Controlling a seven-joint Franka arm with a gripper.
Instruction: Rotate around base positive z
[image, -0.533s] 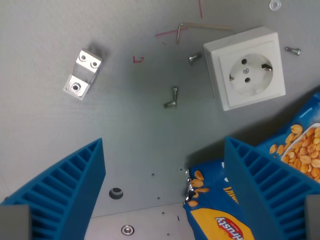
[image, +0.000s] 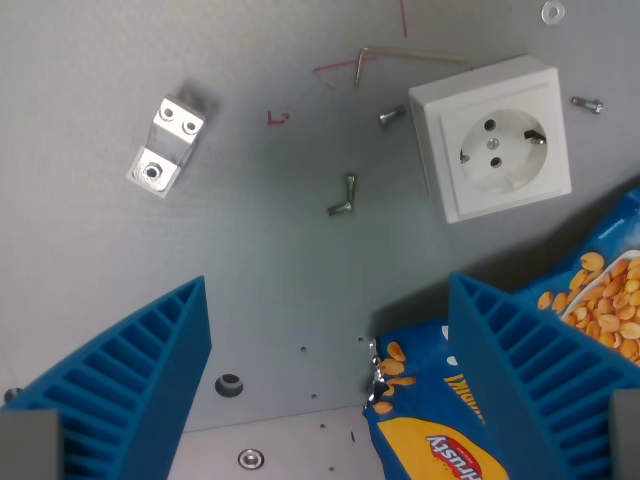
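My gripper (image: 325, 385) is open, its two blue ribbed fingers (image: 130, 380) standing wide apart at the bottom of the wrist view with nothing between them. It hangs above a grey table (image: 250, 230). The finger on the wrist view's right overlaps a blue peanut bag (image: 430, 430). A white wall socket (image: 493, 135) lies at the upper right. A small metal bracket (image: 165, 147) lies at the upper left.
Loose screws (image: 343, 196) lie near the middle, beside the socket and at the far right. A bent Allen key (image: 400, 56) rests above the socket, a washer (image: 551, 12) at the top right. The plate edge with a bolt (image: 250, 459) runs along the bottom.
The whole scene has shifted very slightly, so the camera has moved a little. The objects themselves lie as before and the fingers keep the same spacing.
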